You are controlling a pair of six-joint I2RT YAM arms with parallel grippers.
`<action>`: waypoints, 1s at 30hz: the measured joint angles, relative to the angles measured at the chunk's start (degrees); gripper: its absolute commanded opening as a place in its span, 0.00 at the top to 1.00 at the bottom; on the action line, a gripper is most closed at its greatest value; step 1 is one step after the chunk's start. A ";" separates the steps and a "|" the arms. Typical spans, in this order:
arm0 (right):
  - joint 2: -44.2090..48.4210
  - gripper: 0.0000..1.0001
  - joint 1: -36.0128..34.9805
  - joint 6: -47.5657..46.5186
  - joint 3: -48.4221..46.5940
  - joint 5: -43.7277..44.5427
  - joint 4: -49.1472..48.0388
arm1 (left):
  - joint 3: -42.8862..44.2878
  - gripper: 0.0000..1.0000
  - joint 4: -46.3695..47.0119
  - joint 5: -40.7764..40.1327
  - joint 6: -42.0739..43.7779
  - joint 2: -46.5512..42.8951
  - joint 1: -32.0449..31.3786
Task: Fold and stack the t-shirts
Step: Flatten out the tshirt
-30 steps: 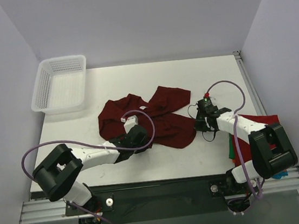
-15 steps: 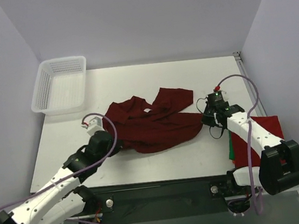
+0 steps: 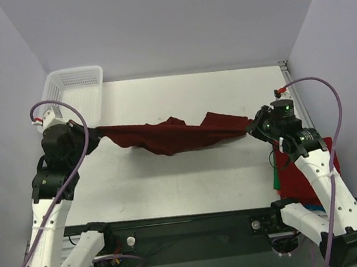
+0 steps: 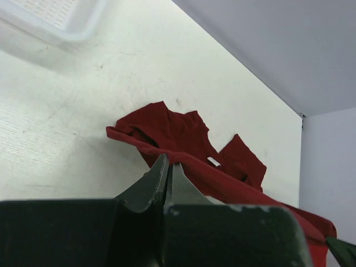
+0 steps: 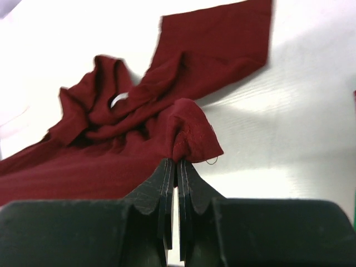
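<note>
While your left tool (image 3: 94, 133) and right tool (image 3: 251, 128) pinch the maroon t-shirt (image 3: 172, 139) by its ends, tension evenly. Lower it flat.

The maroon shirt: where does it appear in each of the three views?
Top external: shirt stretched across the middle.
Left wrist: shirt at centre, running to the lower right.
Right wrist: shirt fills the left and centre.
Shared landmark: neck label, white, in both wrist views; the top view does not show it.
</note>
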State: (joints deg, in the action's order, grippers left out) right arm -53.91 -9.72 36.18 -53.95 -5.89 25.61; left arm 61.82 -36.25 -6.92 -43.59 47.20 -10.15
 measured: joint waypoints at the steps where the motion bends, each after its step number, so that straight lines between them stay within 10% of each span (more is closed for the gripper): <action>1: 0.98 1.00 -0.50 0.15 0.02 -0.68 0.55 | 0.46 1.00 0.20 2.05 0.00 1.11 2.32; 9: 6.82 1.00 -10.25 3.23 0.07 -4.39 3.76 | 2.86 1.00 2.25 15.74 -1.40 11.63 14.29; 17: -12.74 0.93 -46.47 10.19 -2.64 4.42 -4.94 | 7.63 0.99 7.26 17.81 -1.88 21.97 14.84; 24: -38.82 0.39 -51.45 8.85 -13.55 4.92 -12.31 | 13.09 0.48 6.60 17.90 2.58 28.55 14.82; 30: -34.60 0.34 -49.96 7.54 -11.78 6.10 -12.68 | 12.81 0.38 6.10 17.51 5.35 27.47 14.27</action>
State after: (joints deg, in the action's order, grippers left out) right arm -88.51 -59.68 43.72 -65.73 0.21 12.93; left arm 74.63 -30.15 10.59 -38.24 74.67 4.12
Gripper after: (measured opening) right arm 0.665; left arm 0.616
